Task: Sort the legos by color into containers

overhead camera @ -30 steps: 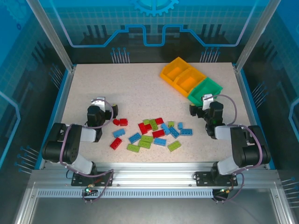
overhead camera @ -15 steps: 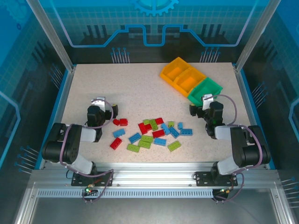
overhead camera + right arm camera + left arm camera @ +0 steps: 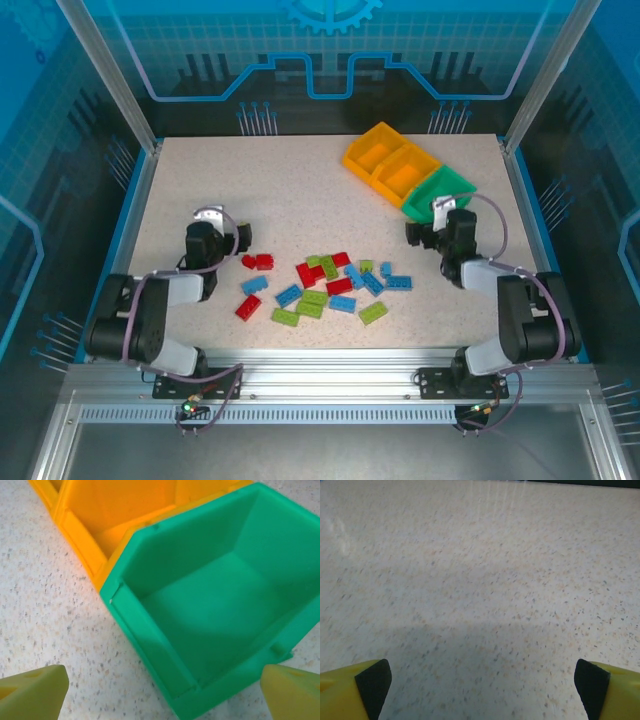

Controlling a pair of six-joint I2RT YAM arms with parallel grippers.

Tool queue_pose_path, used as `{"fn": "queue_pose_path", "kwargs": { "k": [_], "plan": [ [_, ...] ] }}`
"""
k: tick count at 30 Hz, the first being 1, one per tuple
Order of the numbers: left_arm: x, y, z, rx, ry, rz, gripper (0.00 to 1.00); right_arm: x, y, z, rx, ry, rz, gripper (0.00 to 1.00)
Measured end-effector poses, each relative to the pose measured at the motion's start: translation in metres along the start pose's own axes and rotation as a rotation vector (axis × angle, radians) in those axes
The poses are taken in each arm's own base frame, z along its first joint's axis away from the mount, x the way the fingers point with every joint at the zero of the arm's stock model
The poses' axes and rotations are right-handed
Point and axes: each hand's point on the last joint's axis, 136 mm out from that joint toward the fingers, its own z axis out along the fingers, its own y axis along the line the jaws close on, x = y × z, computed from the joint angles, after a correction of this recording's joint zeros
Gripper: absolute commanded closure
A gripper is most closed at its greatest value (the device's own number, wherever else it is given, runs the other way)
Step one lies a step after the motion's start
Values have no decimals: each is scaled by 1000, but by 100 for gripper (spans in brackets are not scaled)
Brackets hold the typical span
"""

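Left fingers (image 3: 372, 680) stand wide apart at the lower corners, empty over bare counter (image 3: 485, 580); right fingers (image 3: 30, 690) equally wide, empty, near the green container (image 3: 210, 605) at centre frame.

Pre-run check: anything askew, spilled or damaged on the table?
Nothing damaged. The bin row sits diagonal to the table edges at far right, not squared. The legos lie loose in a mixed-colour scatter mid-table. The green bin is empty.
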Motion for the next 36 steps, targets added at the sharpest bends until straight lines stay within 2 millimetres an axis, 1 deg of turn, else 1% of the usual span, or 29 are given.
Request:
{"fn": "queue_pose_path", "kwargs": {
  "k": [2, 4, 5, 6, 8, 9, 10, 13, 15, 17, 18, 19, 22, 25, 28, 31, 34, 35, 36],
  "plan": [
    [-36, -1, -10, -22, 6, -71, 1, -30, -1, -4, 1, 11, 39, 6],
    [-77, -9, -28, -16, -37, -133, 1, -60, 4, -12, -16, 0, 81, 9],
    [-89, -15, -38, -4, -55, -151, 1, -67, 8, -16, -29, 5, 97, 10],
    [-94, -24, -50, 13, -66, -167, 1, -72, 15, -19, -47, 18, 114, 11],
    [-85, -42, -67, 56, -36, -184, 1, -75, 30, -21, -80, 69, 144, 13],
    [-73, -49, -71, 70, -3, -189, 1, -74, 39, -21, -97, 108, 159, 13],
    [-58, -51, -73, 70, 40, -195, 1, -75, 48, -20, -114, 150, 172, 13],
    [-12, -44, -75, 23, 173, -216, 1, -75, 66, -9, -117, 254, 207, 12],
    [13, -38, -77, -15, 247, -226, 1, -74, 68, 1, -87, 315, 237, 11],
    [29, -33, -81, -43, 294, -232, 1, -67, 65, 11, -45, 372, 268, 11],
    [34, -31, -84, -54, 310, -234, 1, -61, 62, 16, -22, 401, 284, 11],
    [37, -30, -86, -63, 319, -239, 1, -55, 59, 20, 0, 427, 298, 9],
    [40, -26, -91, -79, 324, -255, 1, -37, 52, 27, 57, 490, 334, 7],
    [43, -24, -94, -84, 324, -272, 1, -28, 43, 36, 103, 523, 374, 7],
    [53, -22, -95, -93, 340, -278, 1, -26, 34, 47, 136, 538, 408, 10],
    [62, -20, -95, -103, 358, -286, 1, -28, 29, 62, 152, 540, 427, 13],
    [66, -20, -95, -99, 369, -288, 1, -30, 27, 77, 168, 541, 422, 19],
    [67, -20, -95, -97, 371, -288, 1, -31, 26, 82, 170, 543, 418, 20],
    [67, -21, -96, -93, 374, -289, 1, -33, 26, 87, 173, 545, 412, 24]
  ]
}}
